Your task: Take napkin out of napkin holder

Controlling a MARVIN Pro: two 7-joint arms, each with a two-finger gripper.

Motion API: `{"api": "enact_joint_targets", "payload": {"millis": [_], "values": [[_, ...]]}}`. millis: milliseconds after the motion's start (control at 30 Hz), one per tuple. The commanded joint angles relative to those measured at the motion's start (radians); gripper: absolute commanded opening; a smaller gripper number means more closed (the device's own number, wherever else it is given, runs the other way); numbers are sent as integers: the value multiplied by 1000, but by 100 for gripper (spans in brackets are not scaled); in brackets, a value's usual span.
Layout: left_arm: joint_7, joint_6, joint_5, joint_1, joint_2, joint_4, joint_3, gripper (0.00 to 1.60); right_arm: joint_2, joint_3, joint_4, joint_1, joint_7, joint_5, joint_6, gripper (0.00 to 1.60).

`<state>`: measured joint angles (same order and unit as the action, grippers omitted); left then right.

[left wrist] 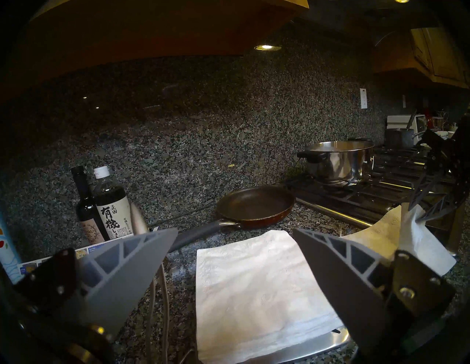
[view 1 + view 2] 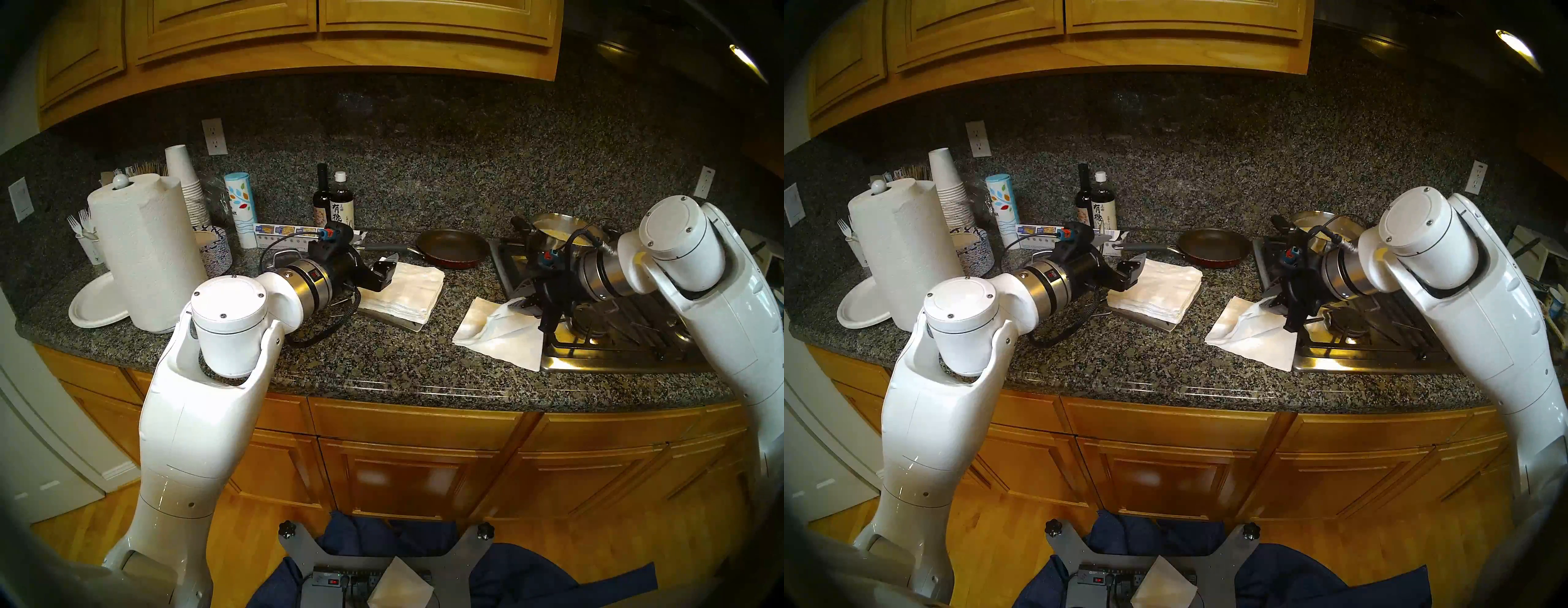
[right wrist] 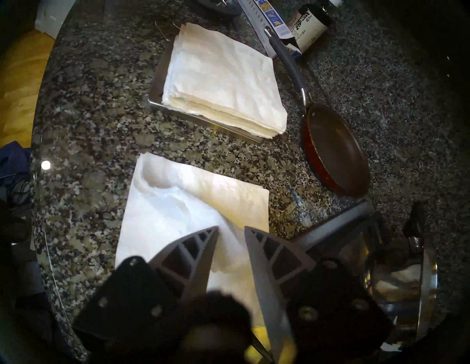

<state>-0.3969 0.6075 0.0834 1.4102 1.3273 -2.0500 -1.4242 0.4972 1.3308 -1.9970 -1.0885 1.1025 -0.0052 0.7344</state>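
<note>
A: Just beside the stove (image 2: 602,335), on its left edge, lies the napkin (image 2: 496,339), flat on the tabletop (image 2: 382,352) with one corner lapping onto the stove's steel rim.

B: And the right end effector (image 3: 231,230)?

A: It hangs at the napkin's stove-side corner, pointing down and toward the napkin stack. From its own wrist camera the two grey fingers (image 3: 195,251) stand slightly parted, a narrow gap between the tips, and a raised fold of the napkin shows through that gap. Whether the paper is pinched or free I cannot tell.

B: Where is the napkin holder (image 2: 409,325) from the stove?

A: Left of it, well apart, with bare tabletop between holder and loose napkin. Only the metal tray's front edge shows, under the thick stack of napkins (image 2: 403,288).

B: The left end effector (image 1: 235,232)?

A: Farther from the stove still, level over the stack's far-left corner, fingers spread wide, nothing between them. The stack lies below and ahead of it in the left wrist view.

B: Anything else close to the stove?

A: The frying pan (image 2: 452,248) sits just left of the stove's back corner, its handle pointing away from the stove toward the two dark bottles (image 2: 333,204). A steel pot (image 1: 338,160) stands on the stove's rear burner. The paper towel roll (image 2: 146,250) stands at the tabletop's far end from the stove.
</note>
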Motion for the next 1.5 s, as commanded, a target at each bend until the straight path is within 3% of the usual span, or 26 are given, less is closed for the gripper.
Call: {"api": "enact_joint_targets", "payload": {"millis": [0, 133, 400, 567, 1033, 1167, 1200, 1400, 1467], "values": [[1, -10, -1, -44, 13, -19, 10, 160, -68, 77, -41, 37, 17, 13, -5, 89], [2, -9, -3, -47, 15, -19, 13, 160, -50, 80, -39, 60, -5, 11, -8, 93], [8, 3, -5, -40, 9, -45, 6, 160, 63, 51, 13, 98, -92, -2, -61, 102], [12, 13, -8, -50, 2, -67, -4, 160, 113, 35, 35, 116, -140, -20, -83, 98], [56, 40, -3, -70, -3, -131, -112, 160, 177, 32, 81, 110, -194, -23, -135, 98], [63, 43, -1, -71, -6, -126, -127, 160, 186, 34, 88, 105, -202, -23, -148, 88], [62, 46, -3, -69, -12, -125, -125, 160, 191, 36, 89, 103, -207, -23, -154, 79], [83, 43, -20, -65, -14, -117, -121, 160, 200, 41, 93, 100, -214, -23, -166, 67], [91, 44, -27, -63, -16, -117, -123, 160, 202, 44, 93, 97, -217, -22, -169, 54]]}}
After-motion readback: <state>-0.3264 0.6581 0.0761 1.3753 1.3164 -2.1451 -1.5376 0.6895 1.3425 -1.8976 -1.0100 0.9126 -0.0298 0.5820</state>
